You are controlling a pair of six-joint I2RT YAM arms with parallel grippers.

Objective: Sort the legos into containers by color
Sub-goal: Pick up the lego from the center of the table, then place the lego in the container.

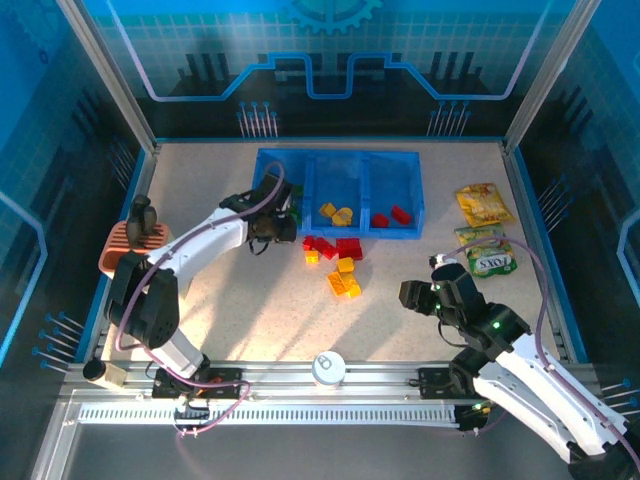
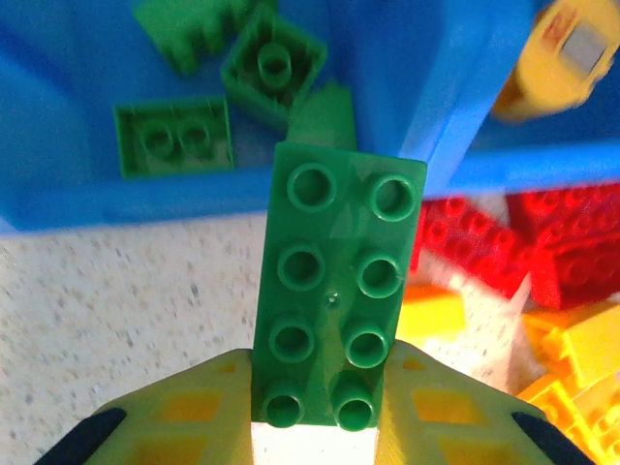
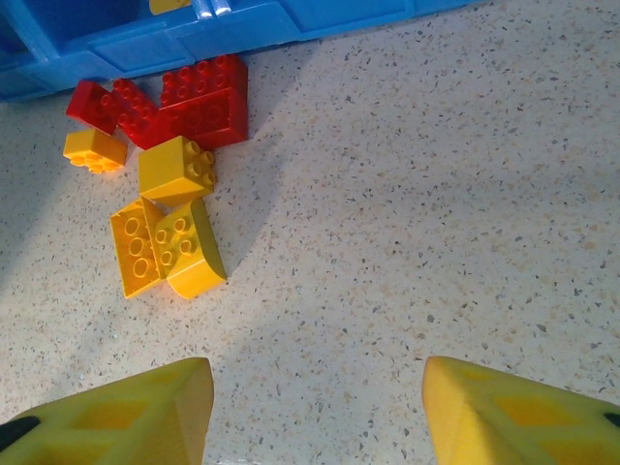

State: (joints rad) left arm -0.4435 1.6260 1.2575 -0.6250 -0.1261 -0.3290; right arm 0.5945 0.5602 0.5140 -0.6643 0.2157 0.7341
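The blue tray holds green bricks left, yellow bricks middle, red bricks right. The left gripper grips a long green brick at the left compartment's near wall; the right gripper stands open above the table.

the only lettering i can make out from here is the white "fox's" on the green-and-white snack packet over on the right, while the print on the yellow snack packet just behind it is too small to read.
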